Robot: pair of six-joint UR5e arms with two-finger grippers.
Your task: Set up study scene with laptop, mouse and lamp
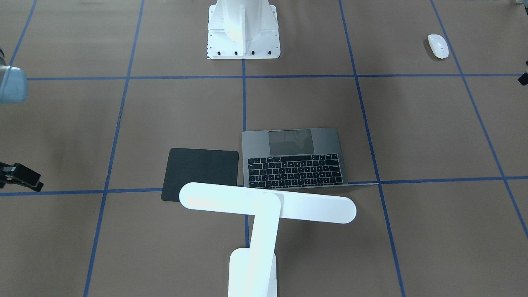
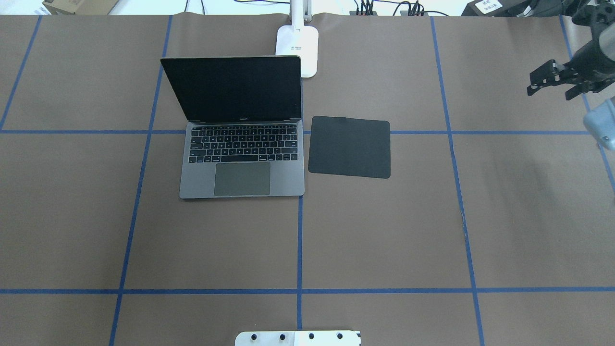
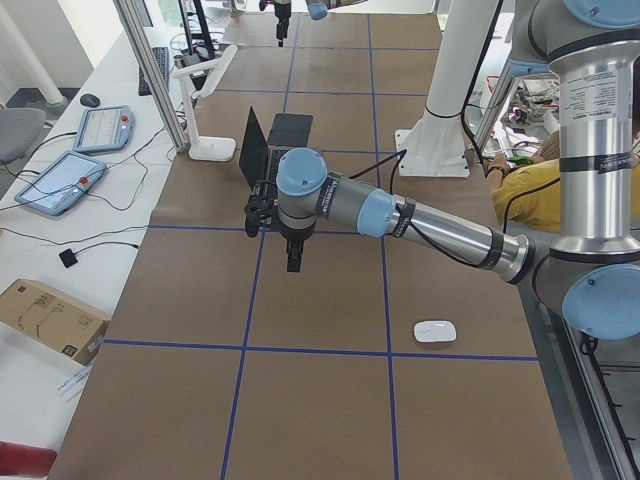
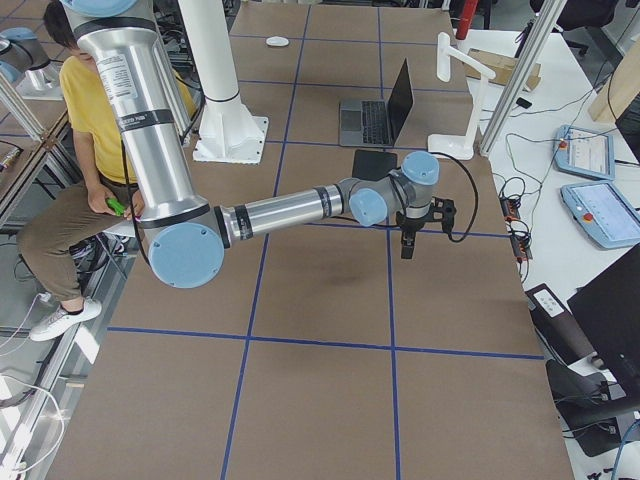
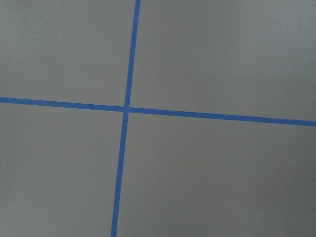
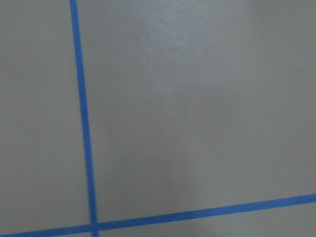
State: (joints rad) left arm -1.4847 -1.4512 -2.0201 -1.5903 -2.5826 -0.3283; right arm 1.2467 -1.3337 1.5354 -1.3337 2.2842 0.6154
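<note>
The laptop (image 2: 242,144) stands open left of centre, its dark screen upright. Behind it rises the white lamp (image 1: 267,203), whose bar head hangs over the laptop's back edge. The white mouse (image 1: 438,46) lies alone near the robot's side on its left, far from the laptop. My right gripper (image 2: 550,89) hovers high over the table's far right, fingers apart and empty. My left gripper (image 3: 292,258) points down above bare table between mouse and laptop; it is wide open.
A thin black square pad (image 2: 349,147) lies flat just right of the laptop. The white bolted pedestal (image 1: 243,31) stands at the robot's side. A seated person (image 4: 95,130) is beside the table. Blue tape lines grid the brown surface.
</note>
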